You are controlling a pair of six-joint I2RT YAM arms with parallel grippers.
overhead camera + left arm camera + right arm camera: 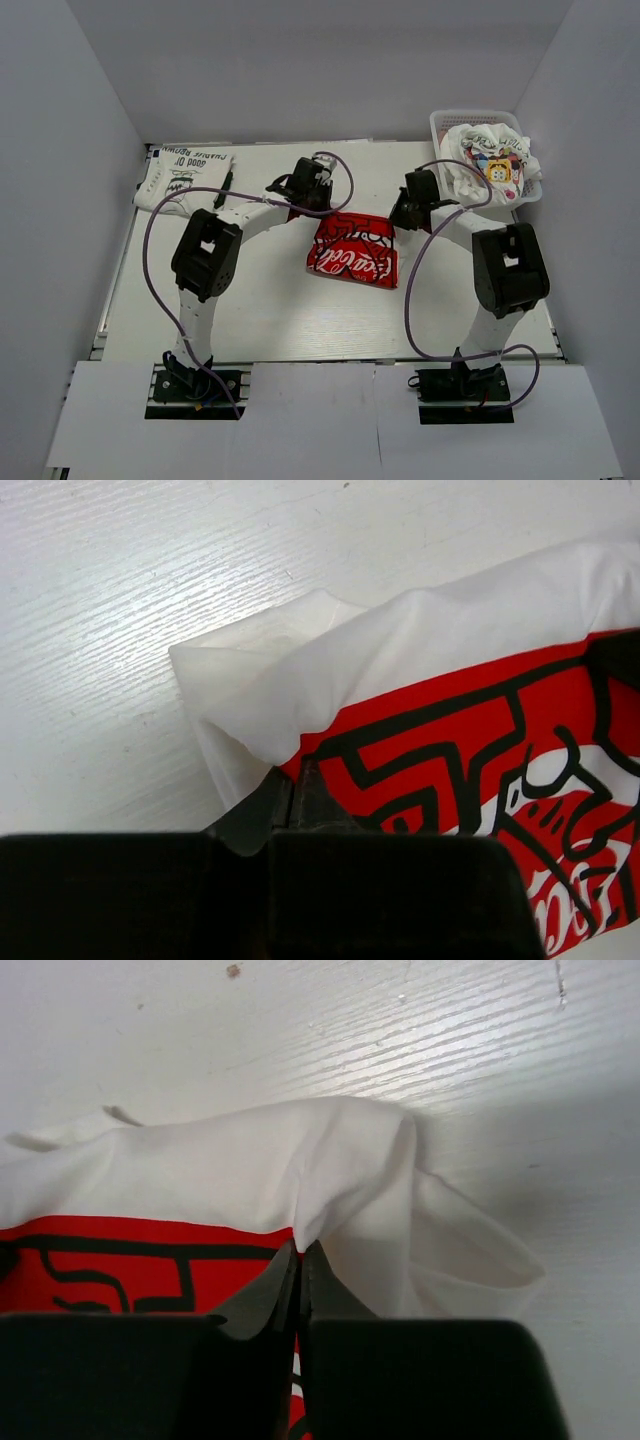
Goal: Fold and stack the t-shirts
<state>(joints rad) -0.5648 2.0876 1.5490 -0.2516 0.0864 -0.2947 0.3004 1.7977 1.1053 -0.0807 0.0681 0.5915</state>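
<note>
The t-shirt with the red-and-white logo (352, 255) lies folded into a rough rectangle at mid table. My left gripper (302, 200) is shut on its far left edge, where white cloth and red print meet the fingertips in the left wrist view (290, 782). My right gripper (408, 212) is shut on its far right edge, pinching a white fold (300, 1252). A folded t-shirt with green-black lettering (185, 175) lies at the back left. The t-shirt with the yellow cartoon (497, 162) is crumpled in the basket.
The white mesh basket (445, 122) stands at the back right corner. White walls close in the table on the left, back and right. Purple cables loop beside both arms.
</note>
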